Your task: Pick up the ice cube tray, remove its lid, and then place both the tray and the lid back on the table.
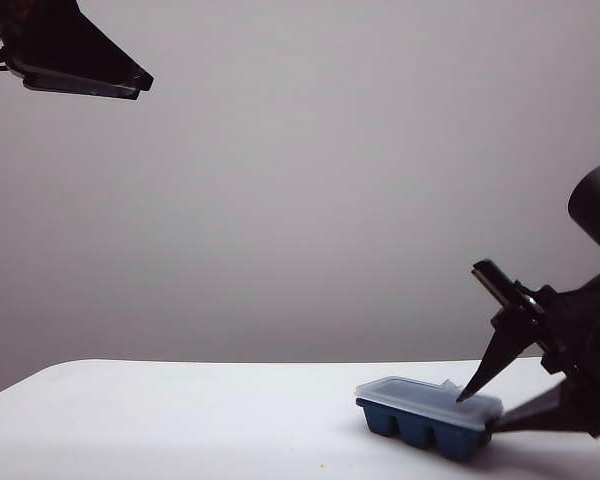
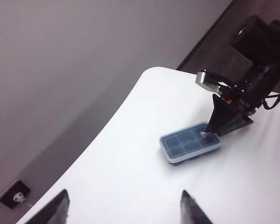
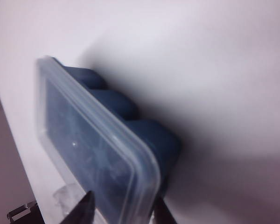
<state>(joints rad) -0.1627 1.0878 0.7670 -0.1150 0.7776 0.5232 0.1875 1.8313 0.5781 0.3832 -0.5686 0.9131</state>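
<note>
The ice cube tray [image 1: 420, 428], dark navy with rounded cup bottoms, sat on the white table [image 1: 180, 420] at the lower right of the exterior frame, and the translucent lid [image 1: 425, 400] was on top of it, covering the compartments. The right gripper [image 1: 485, 410] reached in from the right edge of that frame, its two dark fingers straddling the near end of the tray: one fingertip [image 1: 467, 393] rested on or just over the lid's top, the other lay low beside the tray's end by the tabletop. In the right wrist view the lid [image 3: 93, 149] and tray [image 3: 144, 135] took up the left and lower middle of the frame, with both fingertips [image 3: 84, 207] on either side of the lid's rim; the jaws were partly open around that end, and whether they actually pressed it could not be told. The left gripper [image 2: 123, 205] hung high above the table, well apart from the tray [image 2: 190, 147], at the upper left of the exterior frame, jaws spread wide and holding nothing.
</note>
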